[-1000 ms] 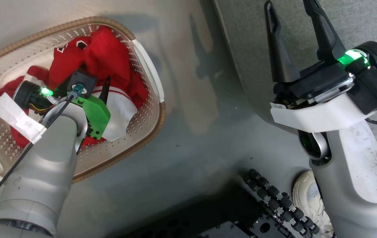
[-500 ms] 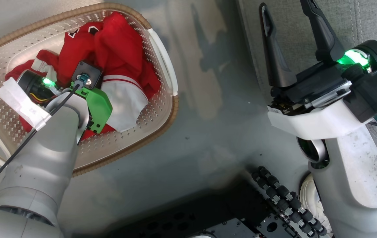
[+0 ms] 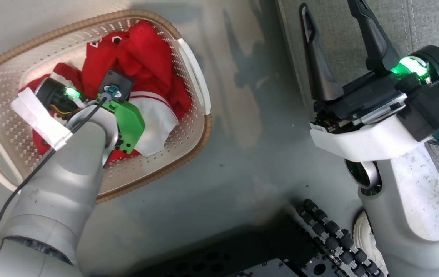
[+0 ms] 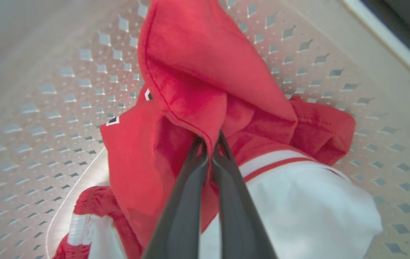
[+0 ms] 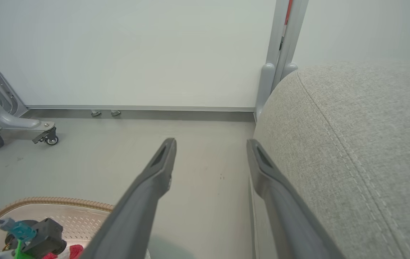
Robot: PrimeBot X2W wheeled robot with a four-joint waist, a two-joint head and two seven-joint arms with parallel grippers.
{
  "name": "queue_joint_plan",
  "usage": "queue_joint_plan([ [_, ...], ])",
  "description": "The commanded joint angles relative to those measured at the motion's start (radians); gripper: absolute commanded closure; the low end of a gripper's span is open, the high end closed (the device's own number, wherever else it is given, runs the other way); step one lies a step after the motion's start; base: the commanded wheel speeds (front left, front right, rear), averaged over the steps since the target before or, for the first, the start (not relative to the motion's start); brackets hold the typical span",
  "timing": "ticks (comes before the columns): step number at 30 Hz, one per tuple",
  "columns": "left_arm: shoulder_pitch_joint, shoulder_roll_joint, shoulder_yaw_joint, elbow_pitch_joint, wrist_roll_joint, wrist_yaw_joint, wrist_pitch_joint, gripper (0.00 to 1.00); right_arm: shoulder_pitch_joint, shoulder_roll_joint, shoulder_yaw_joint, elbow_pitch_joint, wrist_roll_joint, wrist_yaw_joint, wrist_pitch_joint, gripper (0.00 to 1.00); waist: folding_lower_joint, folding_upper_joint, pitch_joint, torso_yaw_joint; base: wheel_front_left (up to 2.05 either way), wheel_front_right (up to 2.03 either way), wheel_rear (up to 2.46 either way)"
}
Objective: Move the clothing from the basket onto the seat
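The step in hand looks like the pick-up: the left gripper (image 4: 210, 144) has its fingers pressed together on a fold of the red clothing (image 4: 190, 72), which lies in the basket (image 3: 190, 130) on the floor (image 3: 242, 173). The right gripper (image 5: 211, 147) holds its fingers spread beside the edge of the seat (image 5: 352, 151). Next, I judge, the fold must be lifted over the basket rim and carried to the seat

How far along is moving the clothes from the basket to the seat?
Done: nothing; the clothing sits in the basket. In hand: the left gripper is shut on a red fold. Left: carry everything to the seat; the right gripper is open beside it.
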Motion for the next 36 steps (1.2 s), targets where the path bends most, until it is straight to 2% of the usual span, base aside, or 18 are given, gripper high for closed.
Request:
queue_joint_plan([
  [1, 0.013, -0.005, -0.012, -0.014, -0.016, -0.002, -0.008, 1.0, -0.004, -0.003, -0.003, 0.008, -0.007, 0.0, -0.005, 0.0, -0.0001, 0.0, -0.03, 0.022, 0.0, 0.0, 0.0],
  [15, 0.127, -0.006, -0.067, -0.258, -0.107, -0.002, -0.007, 1.0, 0.033, -0.003, -0.02, 0.079, -0.04, 0.0, -0.005, 0.0, -0.0001, 0.0, -0.214, 0.119, 0.0, 0.0, 0.0],
  [24, 0.237, -0.011, 0.018, -0.442, -0.114, 0.001, -0.007, 1.0, 0.085, -0.003, -0.039, 0.14, -0.048, 0.0, -0.005, 0.0, -0.0001, 0.0, -0.356, 0.186, 0.0, 0.0, 0.0],
  [36, 0.392, -0.019, 0.164, -0.696, -0.056, 0.006, -0.007, 1.0, 0.193, -0.003, -0.068, 0.208, -0.038, 0.0, -0.005, 0.0, -0.0001, 0.0, -0.563, 0.246, 0.0, 0.0, 0.0],
])
